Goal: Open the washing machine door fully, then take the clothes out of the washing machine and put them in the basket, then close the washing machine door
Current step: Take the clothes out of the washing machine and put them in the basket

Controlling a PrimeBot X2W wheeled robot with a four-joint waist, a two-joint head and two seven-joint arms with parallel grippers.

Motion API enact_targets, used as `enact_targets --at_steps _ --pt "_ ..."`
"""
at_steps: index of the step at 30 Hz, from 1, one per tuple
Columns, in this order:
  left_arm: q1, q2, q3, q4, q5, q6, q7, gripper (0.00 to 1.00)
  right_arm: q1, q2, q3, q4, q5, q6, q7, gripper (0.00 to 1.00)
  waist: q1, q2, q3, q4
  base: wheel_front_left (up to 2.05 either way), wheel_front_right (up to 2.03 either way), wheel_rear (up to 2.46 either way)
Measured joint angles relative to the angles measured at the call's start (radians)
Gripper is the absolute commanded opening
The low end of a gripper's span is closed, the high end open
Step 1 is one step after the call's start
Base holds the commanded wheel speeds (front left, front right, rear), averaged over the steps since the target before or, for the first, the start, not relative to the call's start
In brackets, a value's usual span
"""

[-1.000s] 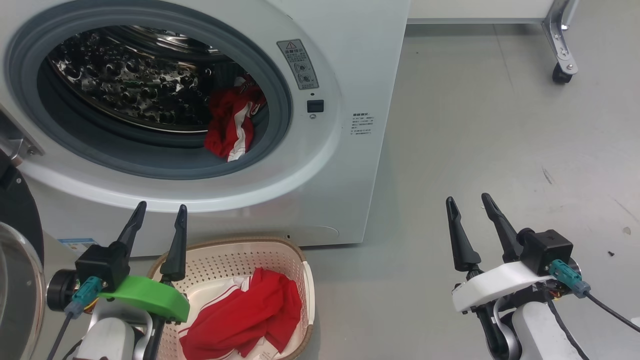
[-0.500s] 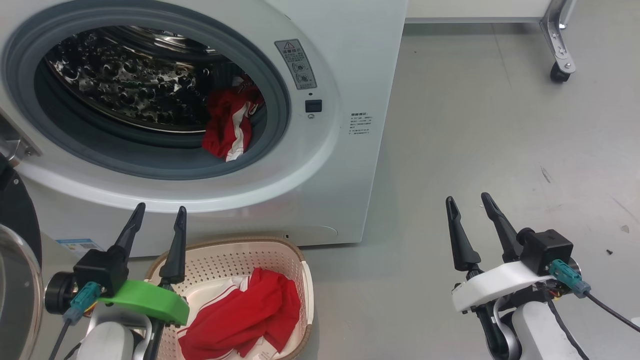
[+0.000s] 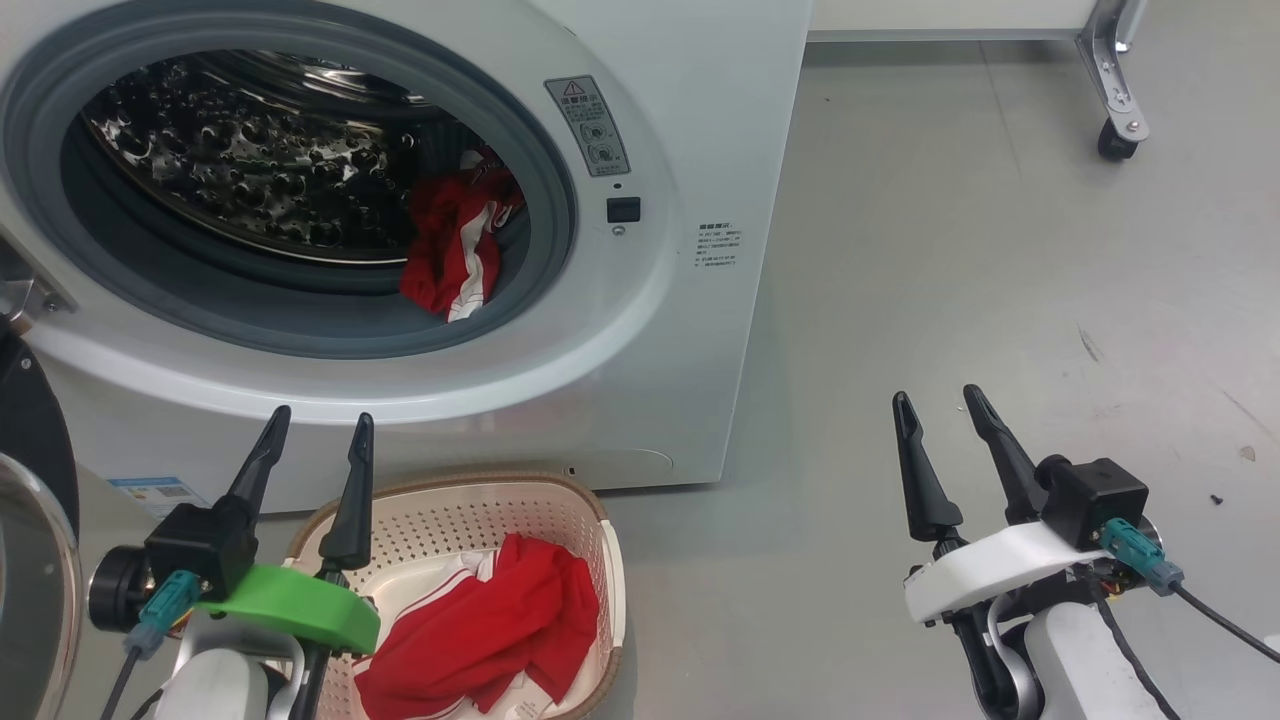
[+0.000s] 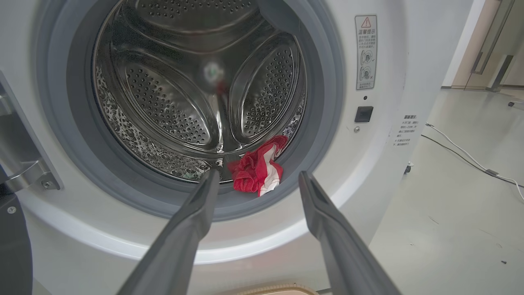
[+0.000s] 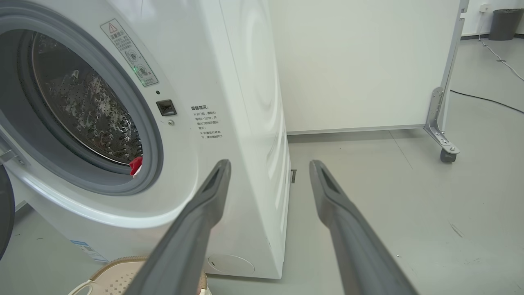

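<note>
While both arms are hanging low in front of the washer, the left gripper (image 3: 324, 414) is holding its two dark fingers spread apart with nothing between them. The right gripper (image 3: 937, 394) is doing the same over the bare grey floor (image 3: 950, 250).

Just by the left gripper, the basket (image 3: 600, 520) is sitting on the floor, right in front of the washing machine (image 3: 720, 120). Red clothes (image 3: 490, 620) with white stripes are lying in it. At the far left edge the black door (image 3: 25, 420) is standing swung open.

Further back, one more red and white piece (image 3: 450, 255) is lying at the right side of the shiny drum (image 3: 230, 170), near the grey rubber ring (image 3: 545, 270).

The left wrist view is showing the drum's back wall and a white cable (image 4: 462, 151) running over the floor. The right wrist view is showing the washer's side, a white panel (image 5: 348, 61) on a small wheel (image 5: 446, 156), and a dark bin (image 5: 501, 22) far off.
</note>
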Motion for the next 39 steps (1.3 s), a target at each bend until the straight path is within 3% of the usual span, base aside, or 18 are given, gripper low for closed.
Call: enact_targets --at_steps 39 --pt "0.020 -0.004 0.005 -0.030 0.011 0.000 0.000 1.00 0.000 0.000 -0.002 -0.007 0.000 0.000 0.000 1.00 0.0000 0.0000 0.015 -0.013 0.00 0.00 0.00"
